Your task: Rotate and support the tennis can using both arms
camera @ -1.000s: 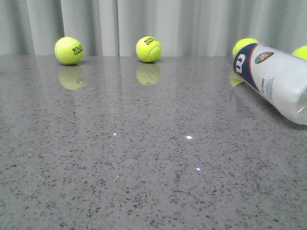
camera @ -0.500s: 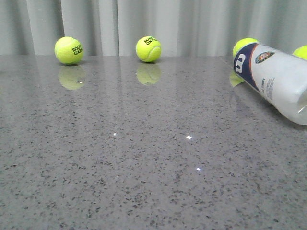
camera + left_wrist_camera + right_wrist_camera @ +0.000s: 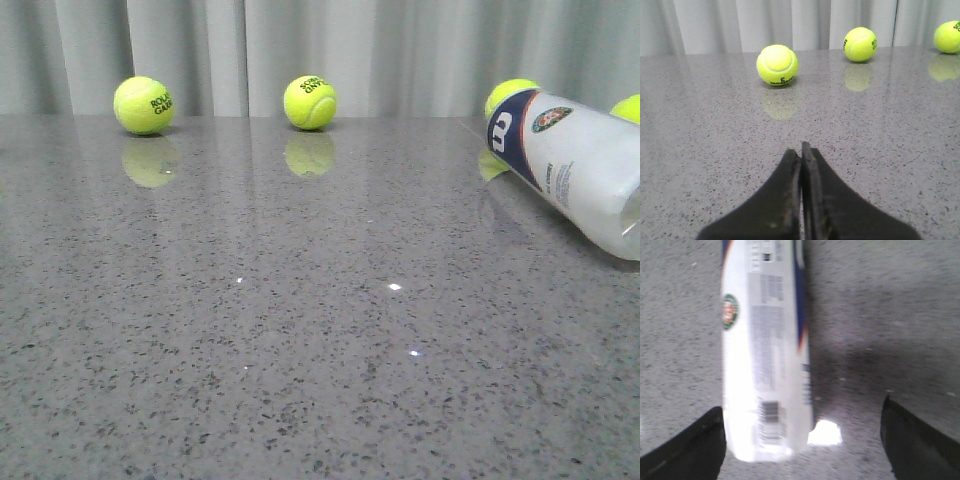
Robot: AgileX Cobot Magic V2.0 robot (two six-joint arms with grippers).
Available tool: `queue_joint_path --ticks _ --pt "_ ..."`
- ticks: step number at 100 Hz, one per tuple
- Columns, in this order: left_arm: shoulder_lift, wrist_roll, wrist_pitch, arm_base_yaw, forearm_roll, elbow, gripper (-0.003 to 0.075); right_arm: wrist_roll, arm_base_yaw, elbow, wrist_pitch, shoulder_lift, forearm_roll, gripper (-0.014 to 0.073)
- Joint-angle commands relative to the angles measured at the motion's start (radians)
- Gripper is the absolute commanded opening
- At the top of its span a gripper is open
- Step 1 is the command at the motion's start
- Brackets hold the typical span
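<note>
The tennis can [image 3: 575, 165] lies on its side on the grey speckled bench [image 3: 300, 330], at the right edge of the front view. Its navy end with the white "W" points toward the upper left. Its other end runs out of the frame at the right. Two yellow-green tennis balls peek out behind it, one [image 3: 508, 93] by the navy end and one [image 3: 628, 108] at the far right edge. Two more balls sit near the curtain [image 3: 330, 50] at the top, one [image 3: 144, 105] at the upper left and one [image 3: 310, 102] near the top middle.

In the right wrist view, the right gripper [image 3: 805, 440] is spread wide. The can [image 3: 765, 355] lies between its fingers, close to one finger [image 3: 690, 447].

In the left wrist view, the left gripper [image 3: 801, 155] is pressed together and holds nothing. It is low over the bench.
</note>
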Motion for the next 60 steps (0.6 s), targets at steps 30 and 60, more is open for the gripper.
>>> queue_joint_path --ticks 30,60 --pt "-0.036 -0.002 -0.080 0.001 -0.009 0.044 -0.0018 0.000 0.019 -0.215 0.028 0.322 0.163 0.0622" --pt "-0.036 -0.002 -0.080 0.001 -0.009 0.044 -0.0018 -0.001 0.019 -0.242 0.021 0.468 0.165 0.0594"
